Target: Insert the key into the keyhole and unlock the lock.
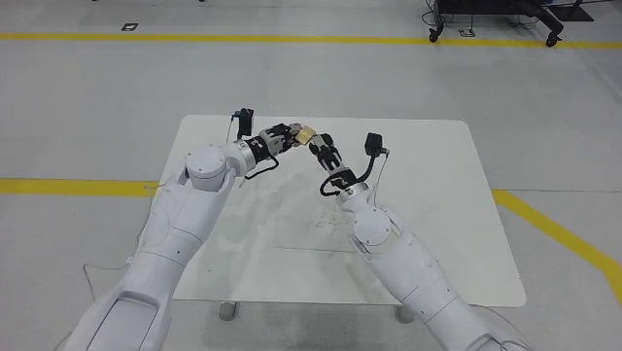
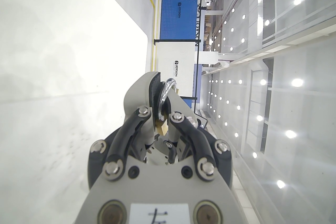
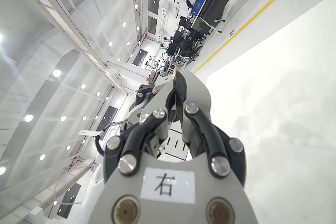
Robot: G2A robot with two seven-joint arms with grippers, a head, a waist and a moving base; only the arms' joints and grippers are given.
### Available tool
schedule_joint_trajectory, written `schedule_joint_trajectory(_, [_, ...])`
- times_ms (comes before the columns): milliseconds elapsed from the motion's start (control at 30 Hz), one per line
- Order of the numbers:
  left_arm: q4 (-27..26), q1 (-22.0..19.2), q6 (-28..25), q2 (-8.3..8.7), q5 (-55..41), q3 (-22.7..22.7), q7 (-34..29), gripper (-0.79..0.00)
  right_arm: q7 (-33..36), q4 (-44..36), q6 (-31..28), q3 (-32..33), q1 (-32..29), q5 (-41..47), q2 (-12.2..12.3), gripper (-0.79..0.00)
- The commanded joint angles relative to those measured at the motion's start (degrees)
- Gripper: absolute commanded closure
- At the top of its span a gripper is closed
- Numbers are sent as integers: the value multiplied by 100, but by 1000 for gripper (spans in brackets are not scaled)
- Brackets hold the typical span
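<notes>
Both grippers are held above the far middle of the white table [image 1: 428, 215], tips nearly meeting. My left gripper [image 1: 290, 137] is shut on a brass padlock [image 1: 304, 135]. In the left wrist view the padlock's silver shackle [image 2: 167, 92] and brass body [image 2: 160, 128] are clamped between the pads of the left gripper [image 2: 164, 89]. My right gripper [image 1: 319, 147] sits just right of the padlock. In the right wrist view the right gripper [image 3: 175, 79] is shut on a thin key [image 3: 173, 103], mostly hidden by the pads. The left gripper [image 3: 147, 93] shows close behind.
The table's rounded far corner [image 3: 210, 76] and far edge lie close beyond the grippers. A yellow floor line [image 1: 292, 38] runs behind the table, with a dark wheeled rack [image 1: 496, 1] at the back right.
</notes>
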Motion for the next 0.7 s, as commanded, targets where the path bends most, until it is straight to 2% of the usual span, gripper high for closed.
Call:
schedule_joint_trajectory(0, [6,0,-1,-2,5,-1,-18,0,46,9,-50,2,1,41,-15,-305])
schedule_joint_trajectory(33, [13,-1,12,-3,-8,-6,-26,0,89,10,-81,15,4,68,-19,-785])
schedule_joint_trajectory(167, [79,-24,104,-5,-225,-113,-14,0,214,-49,-340,235,-63,256,6,-785])
schedule_joint_trajectory(333, [125,-48,182,-5,-341,-172,-73,0,214,-49,-340,235,-63,256,6,-785])
schedule_joint_trajectory(533, [388,-170,607,-28,-846,-262,-460,0,285,-102,-388,241,-100,354,5,-785])
schedule_joint_trajectory(667, [824,-388,1228,-58,-1405,-342,-900,0,1535,-424,-1008,645,-398,1570,95,-785])
